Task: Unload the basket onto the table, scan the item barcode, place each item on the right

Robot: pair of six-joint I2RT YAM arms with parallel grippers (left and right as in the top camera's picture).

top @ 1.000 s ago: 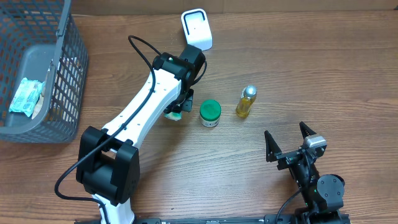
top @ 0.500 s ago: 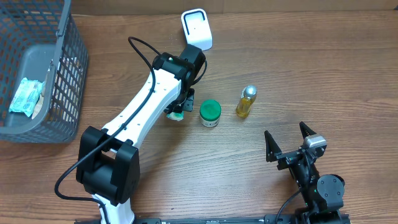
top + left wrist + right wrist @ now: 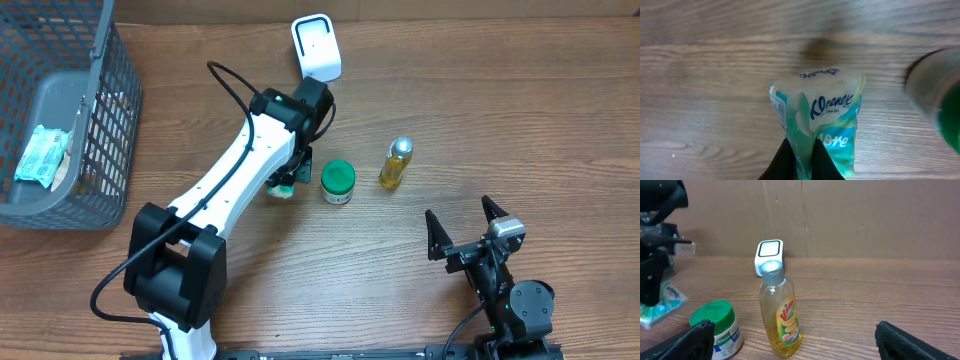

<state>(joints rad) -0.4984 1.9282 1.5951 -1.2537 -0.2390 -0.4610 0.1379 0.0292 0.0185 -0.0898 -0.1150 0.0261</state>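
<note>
My left gripper (image 3: 801, 146) is shut on a green and white Kleenex tissue pack (image 3: 826, 111), pinching its plastic edge between both black fingers. From overhead the pack (image 3: 282, 189) shows under the white left arm, left of a green-lidded jar (image 3: 338, 181). Whether the pack touches the wood I cannot tell. The white barcode scanner (image 3: 316, 46) stands at the back of the table, beyond the left wrist. My right gripper (image 3: 459, 211) stands open near the front right with nothing between its fingers.
A yellow Vim bottle (image 3: 779, 311) stands upright in front of the right gripper, with the jar (image 3: 717, 328) to its left. A grey plastic basket (image 3: 106, 115) at the far left holds another tissue pack (image 3: 42, 155).
The left arm has edged slightly to the right with the tissue pack still gripped. The right arm has not moved.
</note>
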